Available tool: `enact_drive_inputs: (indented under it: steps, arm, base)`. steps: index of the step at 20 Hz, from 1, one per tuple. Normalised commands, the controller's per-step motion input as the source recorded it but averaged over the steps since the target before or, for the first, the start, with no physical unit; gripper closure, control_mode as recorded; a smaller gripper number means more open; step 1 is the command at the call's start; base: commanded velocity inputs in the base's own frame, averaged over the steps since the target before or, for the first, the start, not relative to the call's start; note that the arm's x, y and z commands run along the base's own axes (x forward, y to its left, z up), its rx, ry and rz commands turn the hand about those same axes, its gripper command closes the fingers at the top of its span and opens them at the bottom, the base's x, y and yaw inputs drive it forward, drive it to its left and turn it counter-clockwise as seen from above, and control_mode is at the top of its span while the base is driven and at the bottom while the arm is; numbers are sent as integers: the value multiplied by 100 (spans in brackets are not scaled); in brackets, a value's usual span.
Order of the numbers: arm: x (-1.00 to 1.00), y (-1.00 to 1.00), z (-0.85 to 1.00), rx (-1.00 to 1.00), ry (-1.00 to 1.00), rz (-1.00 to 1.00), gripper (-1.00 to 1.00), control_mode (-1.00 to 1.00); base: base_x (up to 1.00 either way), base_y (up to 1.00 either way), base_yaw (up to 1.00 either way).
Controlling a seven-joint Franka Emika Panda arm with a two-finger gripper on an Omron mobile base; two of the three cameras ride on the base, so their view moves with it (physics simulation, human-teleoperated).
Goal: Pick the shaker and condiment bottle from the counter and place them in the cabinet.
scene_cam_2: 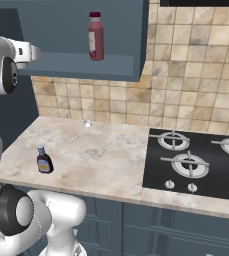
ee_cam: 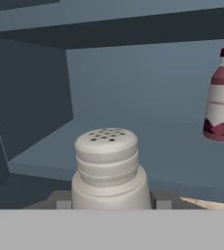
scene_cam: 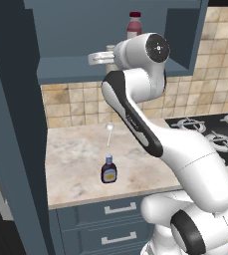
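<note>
My pincer (ee_cam: 108,205) is clamped on the shaker (ee_cam: 108,166), I think, up at the cabinet (scene_cam: 75,69) mouth near the red bottle (ee_cam: 222,97). Condiment bottle (scene_cam: 108,170) sits on the worktop (scene_cam: 75,169).

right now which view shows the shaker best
The hand view: the shaker fills the foreground, its perforated cap clear, between the gripper's fingers, just in front of the cabinet. The left base view shows a sliver of it behind the arm.

shaker (ee_cam: 106,168) upright at cabinet (ee_cam: 133,83) front, red bottle (ee_cam: 222,97) to its right.
</note>
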Motion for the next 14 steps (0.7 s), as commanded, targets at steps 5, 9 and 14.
enact_drive_inputs:
  steps: [5, 9, 14]
  arm:
    - [27, -1, 0, 4, -3, 0, 100, -100]
    - [33, -1, -14, 2, -5, -1, 100, -100]
    - [42, 0, -14, 0, -2, -1, 100, -100]
  base:
    - [0, 0, 0]
    - [0, 0, 0]
    - [0, 0, 0]
